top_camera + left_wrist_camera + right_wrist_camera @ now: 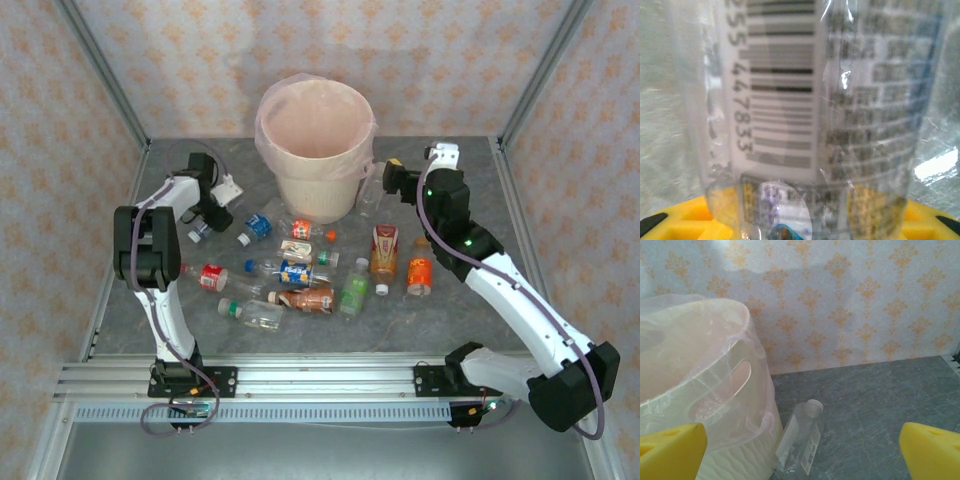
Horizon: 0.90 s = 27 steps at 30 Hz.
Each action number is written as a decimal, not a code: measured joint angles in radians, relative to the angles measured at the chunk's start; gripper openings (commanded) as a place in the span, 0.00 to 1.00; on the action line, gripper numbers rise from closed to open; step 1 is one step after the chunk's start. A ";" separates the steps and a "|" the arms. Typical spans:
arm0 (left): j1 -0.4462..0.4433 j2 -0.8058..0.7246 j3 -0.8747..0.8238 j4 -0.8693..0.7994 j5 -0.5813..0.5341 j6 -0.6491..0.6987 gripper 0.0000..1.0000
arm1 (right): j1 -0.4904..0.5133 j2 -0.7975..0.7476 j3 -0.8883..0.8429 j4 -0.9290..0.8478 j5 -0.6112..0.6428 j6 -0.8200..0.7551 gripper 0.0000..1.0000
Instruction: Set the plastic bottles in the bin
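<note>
The cream bin (pixel 315 150) with its pinkish bag stands at the back centre. My left gripper (pixel 205 222) is low at the left. It is shut on a clear bottle (pixel 805 100) with a barcode label, and yellow fingers (pixel 675 220) flank the bottle. My right gripper (pixel 392 178) hangs open just right of the bin (pixel 700 405). Below it a clear white-capped bottle (pixel 800 440) lies against the bin's foot. Several bottles lie in front of the bin, among them an orange one (pixel 420 270), a green one (pixel 354 290) and a red one (pixel 212 278).
Patterned walls and metal posts close in the grey table (pixel 470 180) on three sides. The rail (pixel 320 380) with both arm bases runs along the near edge. Bare table (pixel 890 390) lies right of the bin.
</note>
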 measured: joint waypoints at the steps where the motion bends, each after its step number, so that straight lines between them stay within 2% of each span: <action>1: 0.009 -0.030 -0.011 0.023 0.010 -0.029 0.49 | 0.000 -0.003 0.000 0.000 0.005 0.008 0.99; 7: 0.021 -0.309 -0.023 0.166 0.035 -0.300 0.51 | 0.000 -0.040 -0.015 0.021 0.064 0.099 0.99; 12: -0.084 -0.428 0.131 0.215 -0.058 -0.562 0.51 | 0.000 -0.047 -0.049 0.030 0.088 0.188 0.99; 15: -0.189 -0.445 0.230 0.226 -0.121 -0.686 0.51 | 0.000 -0.046 -0.054 0.029 0.087 0.229 0.99; 18: -0.276 -0.440 0.323 0.225 -0.133 -0.794 0.51 | 0.000 -0.046 -0.054 0.029 0.084 0.257 0.99; 23: -0.370 -0.394 0.438 0.241 -0.150 -0.921 0.53 | 0.000 -0.046 -0.054 0.009 0.084 0.293 0.99; 27: -0.431 -0.286 0.515 0.255 -0.183 -0.995 0.54 | 0.000 -0.046 -0.054 -0.024 0.084 0.315 0.99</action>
